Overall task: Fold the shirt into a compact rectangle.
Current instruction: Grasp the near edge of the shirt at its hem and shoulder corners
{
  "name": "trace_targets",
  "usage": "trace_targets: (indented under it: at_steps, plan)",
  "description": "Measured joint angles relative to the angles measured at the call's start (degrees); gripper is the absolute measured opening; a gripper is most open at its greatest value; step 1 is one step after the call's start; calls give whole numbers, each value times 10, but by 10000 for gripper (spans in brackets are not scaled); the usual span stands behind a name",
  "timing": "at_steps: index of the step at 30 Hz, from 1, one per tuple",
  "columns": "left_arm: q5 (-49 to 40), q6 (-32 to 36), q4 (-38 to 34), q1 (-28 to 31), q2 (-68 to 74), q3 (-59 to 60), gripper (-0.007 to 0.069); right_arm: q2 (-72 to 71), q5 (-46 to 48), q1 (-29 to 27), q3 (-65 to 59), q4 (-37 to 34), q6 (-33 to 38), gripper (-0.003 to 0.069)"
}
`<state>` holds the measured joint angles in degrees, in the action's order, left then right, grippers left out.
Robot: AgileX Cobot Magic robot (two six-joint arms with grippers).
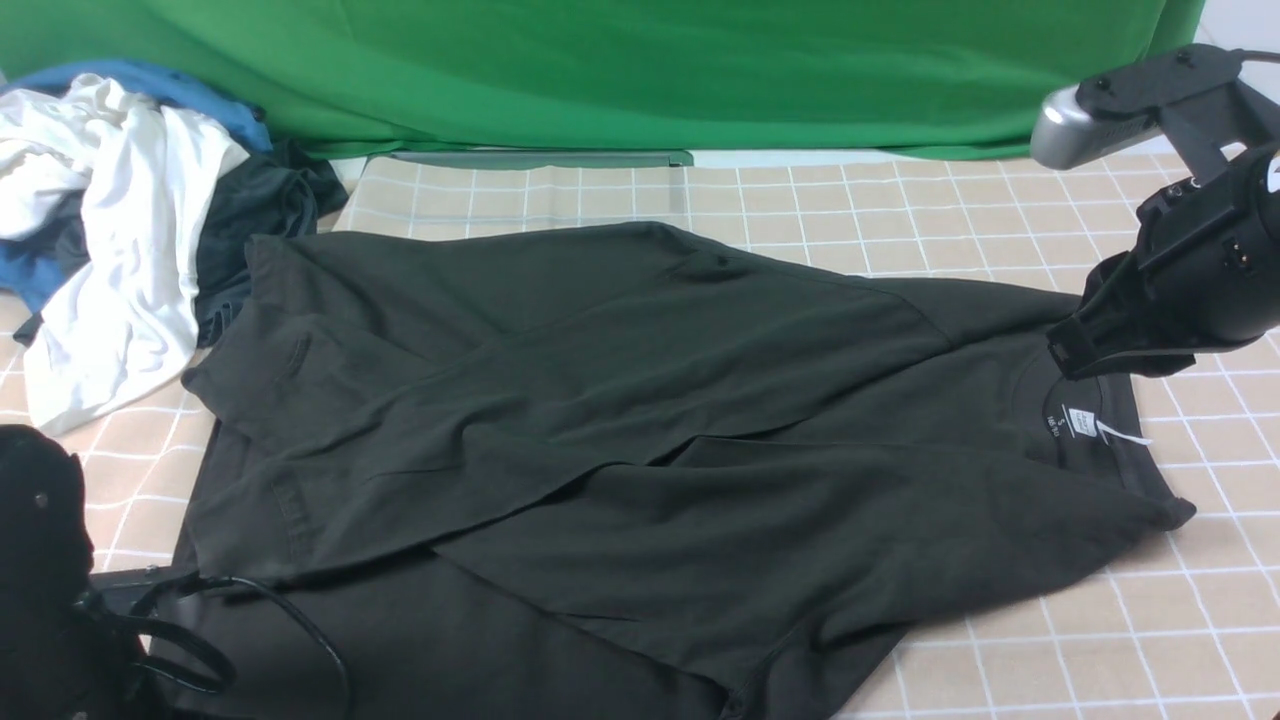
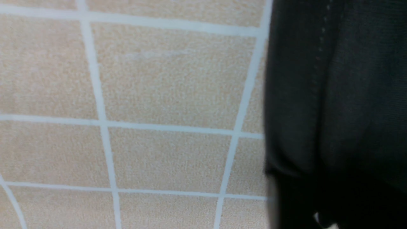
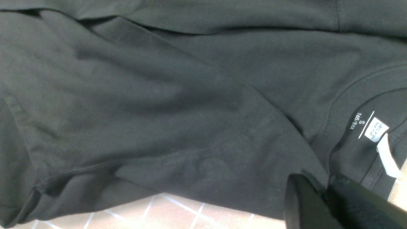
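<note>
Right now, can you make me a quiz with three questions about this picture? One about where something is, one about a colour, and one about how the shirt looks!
1. Where is the heap of white and blue clothes?
A. at the table's far left
B. in the middle
C. at the near right corner

2. What colour is the curtain behind the table?
A. red
B. green
C. yellow

3. How is the black shirt right now?
A. hanging up
B. rolled into a ball
C. lying on the table with its sides folded over the middle

Answers:
1 A, the heap sits by the far left edge.
2 B, the curtain is bright green all across.
3 C, two flaps overlap across the shirt's middle.
</note>
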<state>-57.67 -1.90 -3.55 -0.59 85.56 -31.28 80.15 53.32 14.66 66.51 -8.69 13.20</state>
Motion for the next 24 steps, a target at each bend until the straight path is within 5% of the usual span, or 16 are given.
trace_targets:
  at_steps: [3, 17, 24]
  plan:
    - [-10, 4, 5, 0, -1, -8, 45, 0, 1, 0, 0, 0, 10, 144]
    - [-109, -47, 46, 0, -156, -125, 34, 0, 109, 14, -1, -14, 107, 153]
    - [-116, -66, 69, 0, -157, -130, 34, 42, 32, 95, -67, -19, 127, 353]
